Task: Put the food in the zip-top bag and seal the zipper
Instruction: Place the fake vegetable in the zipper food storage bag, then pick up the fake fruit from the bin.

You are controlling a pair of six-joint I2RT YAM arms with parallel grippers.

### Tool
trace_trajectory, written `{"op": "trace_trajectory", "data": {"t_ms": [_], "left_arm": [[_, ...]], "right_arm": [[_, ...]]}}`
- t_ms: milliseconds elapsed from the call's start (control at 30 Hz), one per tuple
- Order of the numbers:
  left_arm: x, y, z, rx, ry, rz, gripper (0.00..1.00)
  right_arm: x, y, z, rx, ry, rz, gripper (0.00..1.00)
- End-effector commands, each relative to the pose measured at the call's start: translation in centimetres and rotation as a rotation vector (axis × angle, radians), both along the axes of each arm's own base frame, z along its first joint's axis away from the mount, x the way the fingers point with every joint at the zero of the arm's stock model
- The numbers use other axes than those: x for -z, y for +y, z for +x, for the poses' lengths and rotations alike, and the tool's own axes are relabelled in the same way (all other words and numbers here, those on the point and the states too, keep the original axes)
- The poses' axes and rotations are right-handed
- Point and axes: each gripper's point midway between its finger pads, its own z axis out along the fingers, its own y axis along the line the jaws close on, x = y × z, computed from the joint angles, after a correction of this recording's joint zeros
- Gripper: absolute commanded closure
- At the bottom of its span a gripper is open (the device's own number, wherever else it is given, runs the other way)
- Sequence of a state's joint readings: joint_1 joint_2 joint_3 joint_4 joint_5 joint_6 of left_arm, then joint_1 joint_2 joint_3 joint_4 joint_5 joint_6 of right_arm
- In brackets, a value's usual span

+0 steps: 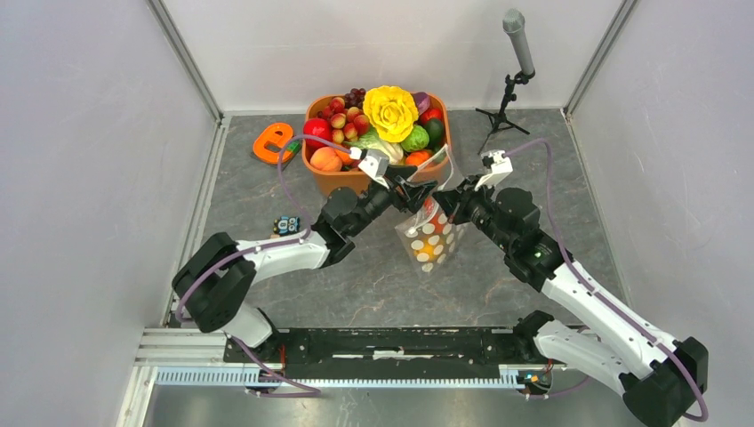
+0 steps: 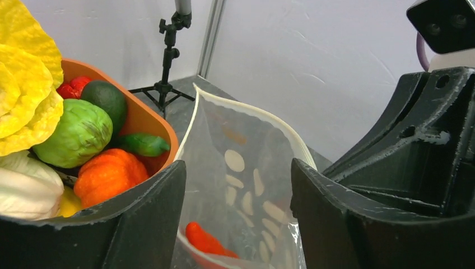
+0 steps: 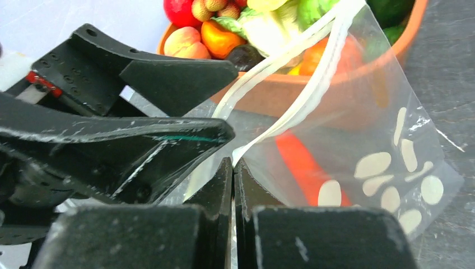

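hanging in the air just in front of the orange tub [image 1: 342, 182], the zip-top bag [image 1: 429, 233] holds an orange-red and a yellow-orange food piece [image 3: 297, 162]. right jaws are pinched on the zipper [image 3: 325, 67]; left jaws gape wide, the bag's mouth showing between them.

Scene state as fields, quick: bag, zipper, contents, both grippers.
bag: zip-top bag upright, in front of orange tub
seal: zipper unsealed, mouth gaping
contents: one orange-red and one yellow-orange food piece inside
left: left gripper open, fingers straddling bag mouth
right: right gripper shut on bag's top edge
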State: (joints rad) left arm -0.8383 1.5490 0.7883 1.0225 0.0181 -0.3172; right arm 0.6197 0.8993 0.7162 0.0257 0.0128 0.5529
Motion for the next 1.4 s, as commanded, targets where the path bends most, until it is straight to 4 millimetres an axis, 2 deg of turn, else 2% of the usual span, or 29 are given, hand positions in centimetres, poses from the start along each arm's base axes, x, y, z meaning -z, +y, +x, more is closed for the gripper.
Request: {"op": "trace_trajectory", "data": {"t_ms": [0, 167, 233, 333, 400, 467, 600, 733, 833, 1000, 1167, 1367], "left_arm": [[-3.9, 0.1, -1.0, 0.027, -0.079, 0.067, 0.23], [-5.7, 1.1, -1.7, 0.023, -0.095, 0.072, 0.14], [-6.5, 1.9, -1.9, 0.002, -0.109, 0.084, 0.11], [-6.8, 3.3, -1.5, -0.061, -0.115, 0.139, 0.08], [-6.5, 4.9, -0.3, -0.156, -0.079, 0.176, 0.07], [-6.0, 6.5, 0.7, -0.221, -0.044, 0.189, 0.04], [-4.8, 10.4, 3.1, -0.346, 0.039, 0.219, 0.0], [-3.9, 14.6, 5.4, -0.428, 0.146, 0.261, 0.0], [-3.7, 17.7, 6.8, -0.515, 0.189, 0.277, 0.0], [-3.6, 21.2, 9.0, -0.623, 0.232, 0.303, 0.0], [-4.2, 21.6, 11.3, -0.593, 0.246, 0.363, 0.0], [-3.1, 22.9, 13.4, -0.617, 0.304, 0.425, 0.0]], "right_arm": [[-1.3, -1.7, 0.7, 0.098, -0.044, 0.001, 1.0], [-0.9, -2.3, 1.2, 0.12, -0.054, -0.057, 1.0], [0.0, -2.7, 1.3, 0.127, -0.036, -0.124, 1.0], [0.3, -4.1, 1.4, 0.185, -0.069, -0.195, 1.0], [-0.9, -3.7, 0.6, 0.147, -0.179, -0.148, 1.0], [-1.5, -3.1, 0.6, 0.101, -0.201, -0.178, 1.0], [0.4, -4.1, 1.8, 0.147, -0.079, -0.35, 1.0], [1.3, -4.6, 1.8, 0.175, -0.091, -0.335, 1.0], [1.7, -4.0, 1.7, 0.15, -0.078, -0.325, 1.0], [2.5, -2.6, 1.7, 0.091, -0.055, -0.307, 1.0], [2.9, -2.0, 1.5, 0.057, -0.044, -0.304, 1.0], [3.1, -2.4, 1.3, 0.062, -0.046, -0.314, 1.0]]}}
